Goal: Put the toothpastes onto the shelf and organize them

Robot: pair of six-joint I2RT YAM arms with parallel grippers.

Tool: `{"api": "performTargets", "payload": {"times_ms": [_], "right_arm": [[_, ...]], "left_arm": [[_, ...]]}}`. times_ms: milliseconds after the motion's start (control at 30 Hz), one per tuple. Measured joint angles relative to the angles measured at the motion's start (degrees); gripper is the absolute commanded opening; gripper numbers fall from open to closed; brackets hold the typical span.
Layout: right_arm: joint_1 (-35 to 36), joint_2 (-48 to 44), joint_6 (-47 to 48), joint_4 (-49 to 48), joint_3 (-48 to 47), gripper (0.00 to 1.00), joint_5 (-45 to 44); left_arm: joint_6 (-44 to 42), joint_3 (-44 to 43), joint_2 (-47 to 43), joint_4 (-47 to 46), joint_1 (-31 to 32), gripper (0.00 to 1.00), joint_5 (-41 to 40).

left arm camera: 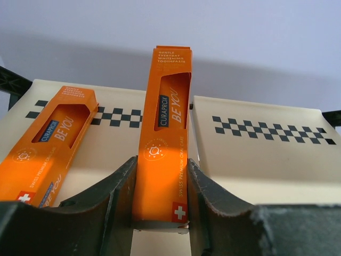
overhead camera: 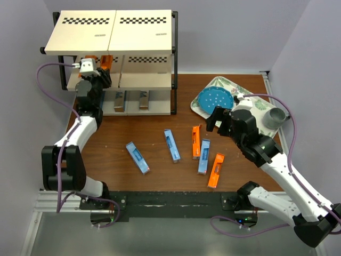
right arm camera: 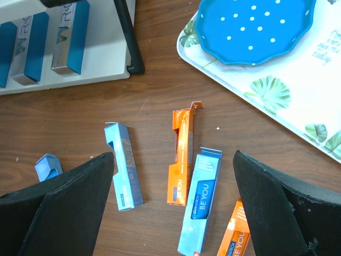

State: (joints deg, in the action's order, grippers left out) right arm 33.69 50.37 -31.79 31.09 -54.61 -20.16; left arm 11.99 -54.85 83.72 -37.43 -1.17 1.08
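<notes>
**Left gripper** (left arm camera: 160, 224): clamped on the near end of an orange Curaprox carton (left arm camera: 164, 133), which points far over the shelf's (overhead camera: 106, 32) middle tier (left arm camera: 256, 160). It sits just right of a second orange carton (left arm camera: 50, 149) lying there, likely so the colours are grouped together.

**Right gripper** (right arm camera: 173, 160): jaws wide apart and empty, above five loose cartons (overhead camera: 171, 145) on the table (overhead camera: 154, 120), probably lining up the next pick.

**Silver-grey cartons** (overhead camera: 120, 101): on the bottom tier.

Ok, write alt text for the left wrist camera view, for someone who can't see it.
The left gripper is shut on an orange toothpaste carton, its dark fingers pressing both long sides. Beyond it are the shelf's cream boards with black-and-white checkered strips, and a second orange carton lies on the left board.
</notes>
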Motion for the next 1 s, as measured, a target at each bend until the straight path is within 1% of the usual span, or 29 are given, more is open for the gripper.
{"api": "performTargets", "payload": {"times_ms": [133,300,467,633,700,833,1000], "right_arm": [[0.0,0.0,0.3,-0.3,0.0,0.98,-0.3],[0.0,0.6,0.6,-0.3,0.0,0.99,-0.4],[0.0,0.8,1.0,-0.3,0.6,0.98,-0.4],[0.0,0.8,1.0,-0.3,0.6,0.98,-0.4],[0.0,0.7,1.0,-0.3,0.6,0.98,-0.4],[-0.1,0.6,1.0,-0.3,0.7,0.98,-0.4],[-0.1,0.5,1.2,-0.3,0.7,0.98,-0.4]], "left_arm": [[1.0,0.4,1.3,-2.4,0.0,0.46,0.2],[1.5,3.0,1.3,-5.8,0.0,0.51,0.1],[2.0,3.7,1.3,-7.5,0.0,0.58,0.0],[2.0,3.7,1.3,-8.3,0.0,0.67,0.0],[1.9,3.7,0.9,-7.8,0.0,0.71,0.0],[1.9,3.7,-1.7,-4.7,0.0,0.75,-0.2],[2.0,3.7,-9.2,1.5,0.0,0.77,-1.8]]}}
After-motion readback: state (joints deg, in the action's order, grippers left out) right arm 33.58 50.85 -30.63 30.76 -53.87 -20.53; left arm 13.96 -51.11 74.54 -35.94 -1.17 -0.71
